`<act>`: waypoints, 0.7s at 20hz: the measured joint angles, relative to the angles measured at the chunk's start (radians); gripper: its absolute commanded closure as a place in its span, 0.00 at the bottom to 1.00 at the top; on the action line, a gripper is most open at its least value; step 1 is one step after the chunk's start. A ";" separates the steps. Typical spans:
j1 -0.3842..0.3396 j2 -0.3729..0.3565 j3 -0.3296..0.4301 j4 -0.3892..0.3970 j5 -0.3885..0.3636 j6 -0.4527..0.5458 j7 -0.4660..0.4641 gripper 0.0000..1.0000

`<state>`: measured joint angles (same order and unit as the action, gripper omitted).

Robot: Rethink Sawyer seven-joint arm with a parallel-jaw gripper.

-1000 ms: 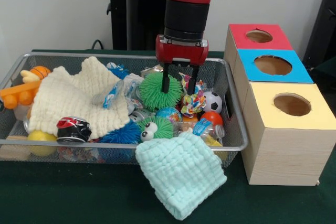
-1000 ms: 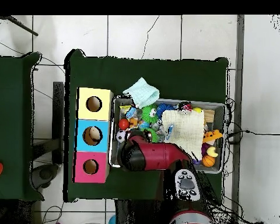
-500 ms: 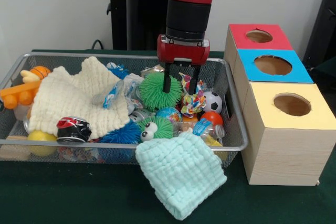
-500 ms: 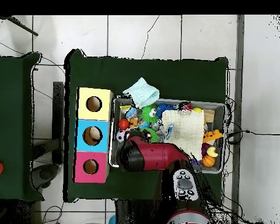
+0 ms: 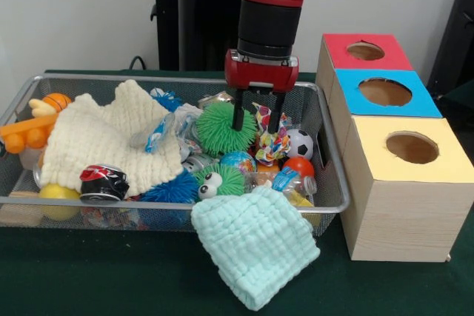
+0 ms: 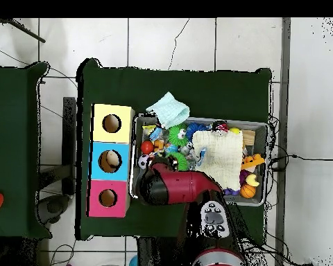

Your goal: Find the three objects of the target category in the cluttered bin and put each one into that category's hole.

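The bin (image 5: pixel 337 183) is a wide silver wire-mesh basket full of toys and cloths; it also shows in the overhead view (image 6: pixel 261 126). My gripper (image 5: pixel 256 125) hangs open over the bin's right part, empty. One finger stands in front of a green spiky ball (image 5: pixel 221 127), the other by a multicoloured knotted toy (image 5: pixel 271 142). Three boxes stand beside the bin, each with a round hole: red (image 5: pixel 364 50), blue (image 5: pixel 385 92) and yellow (image 5: pixel 412 147). In the overhead view my arm (image 6: pixel 176 187) hides the gripper.
In the bin lie a cream cloth (image 5: pixel 104 138), a crushed can (image 5: pixel 103 181), a small soccer ball (image 5: pixel 299 143), an orange ball (image 5: pixel 299 167), a green toy with eyes (image 5: pixel 216 180) and a blue spiky ball (image 5: pixel 172 189). A mint cloth (image 5: pixel 255 246) hangs over the front rim.
My gripper has shifted slightly to the picture's right in the front view. It stays open. The things in the bin have not moved.
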<state>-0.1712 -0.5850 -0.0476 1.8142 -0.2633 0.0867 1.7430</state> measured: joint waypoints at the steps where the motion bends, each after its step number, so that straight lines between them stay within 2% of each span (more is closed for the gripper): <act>1: 0.000 0.001 0.000 0.000 0.000 0.000 0.000 0.00; 14: -0.002 -0.006 0.000 0.000 0.000 0.000 0.000 0.00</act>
<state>-0.1732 -0.5911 -0.0479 1.8144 -0.2633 0.0867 1.7430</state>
